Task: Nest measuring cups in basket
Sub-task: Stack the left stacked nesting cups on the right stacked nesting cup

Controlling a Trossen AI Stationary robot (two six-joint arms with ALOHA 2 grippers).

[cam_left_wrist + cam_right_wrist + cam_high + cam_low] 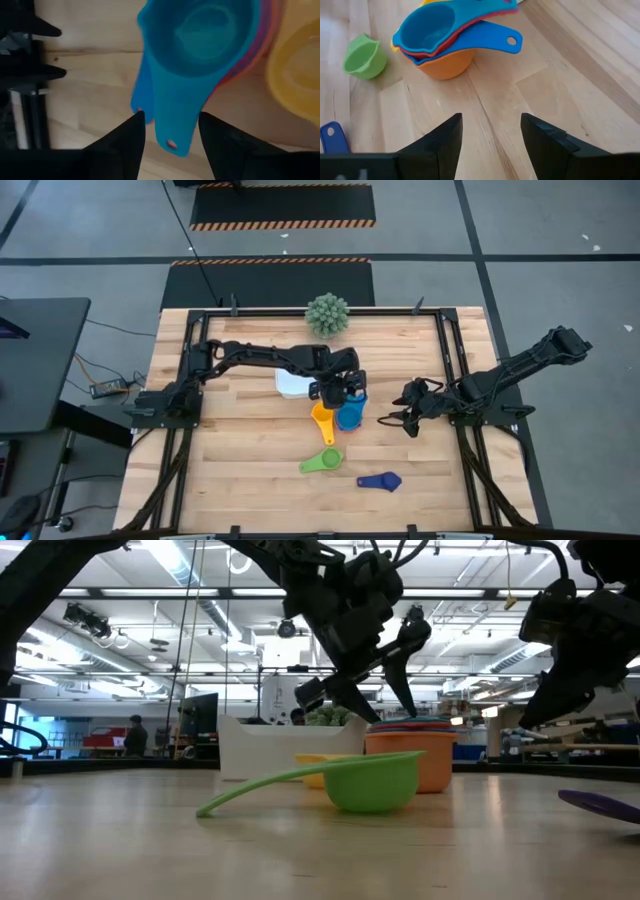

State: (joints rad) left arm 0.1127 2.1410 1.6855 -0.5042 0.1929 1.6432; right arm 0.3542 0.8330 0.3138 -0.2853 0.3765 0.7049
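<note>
- Left gripper [170,131] is hovering over the stack [350,413], fingers spread either side of the light blue cup's handle [170,120], not pinching, so it's sitting free on top.
- Stack is standing on the table just beside the basket [290,385], not in it.
- Yellow [322,420], green [322,461] and dark blue [380,480] cups are lying loose.
- Right gripper [410,420] is waiting nearby, fingers spread, empty.

text: none legible | labels: none | brands: none | numbers: none | signs: none
</note>
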